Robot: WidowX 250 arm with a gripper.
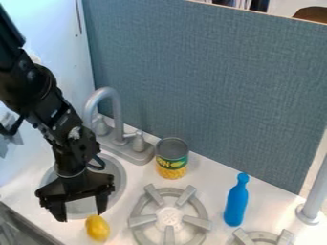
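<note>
With twelve o'clock at the top of the view, the blue-grey divider spreads from eleven round to four behind the white counter. The black arm enters at ten o'clock and slants down towards seven. At half past seven is the round grey sink; the grey faucet stands at nine, behind its rim. A grey burner lies at six o'clock, and part of a second burner shows at five. The gripper hangs at half past seven over the sink, its two fingers spread wide apart, with nothing held between them. A grey post rises at four o'clock. The blue bottle is just short of five. The corn can stands upright at six, nearer the centre, between faucet and burner. Smallest, the yellow lemon sits at seven o'clock, right by the tip of the finger nearer the first burner; whether they touch, I cannot tell.
</note>
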